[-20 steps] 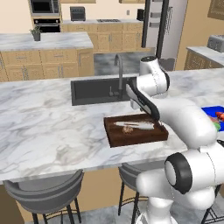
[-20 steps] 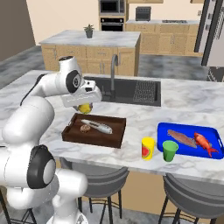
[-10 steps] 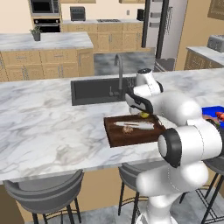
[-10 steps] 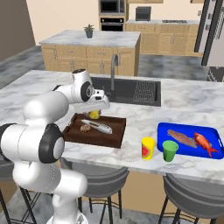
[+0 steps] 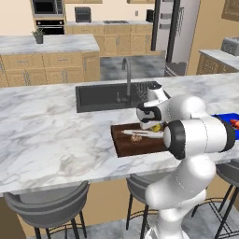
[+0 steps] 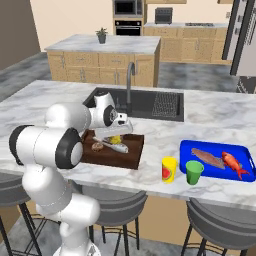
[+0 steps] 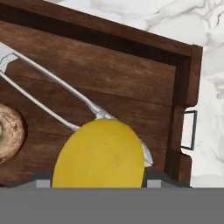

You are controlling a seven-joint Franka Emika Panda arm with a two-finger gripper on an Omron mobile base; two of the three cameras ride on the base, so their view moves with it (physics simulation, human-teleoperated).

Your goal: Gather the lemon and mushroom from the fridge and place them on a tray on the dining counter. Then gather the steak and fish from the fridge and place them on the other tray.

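Placement of the lemon (image 7: 99, 153) on the brown wooden tray (image 5: 140, 147), the first half of the task. The gripper (image 6: 119, 134) hangs low over the tray on the dining counter (image 5: 51, 140), its fingers pinching the lemon between them; in the hand view the yellow fruit sits close above the tray floor, with the tray's raised rim and a small metal handle to one side. Whether the lemon already touches the wood cannot be told. The mushroom (image 7: 9, 131) lies on the tray just beside the lemon, near a thin silvery utensil (image 5: 135, 133) whose kind is unclear. On the blue tray (image 6: 220, 161), well apart on the same counter, lie the fish (image 6: 234, 164) and the steak (image 6: 207, 157), so that half looks finished. A yellow cup (image 6: 169, 170) stands between the two trays, and a green cup (image 6: 194, 172) in front of the blue one. The next move probably calls for lowering the fruit to rest, spreading the fingers, and lifting straight up so that the round lemon is not nudged into rolling against the mushroom.
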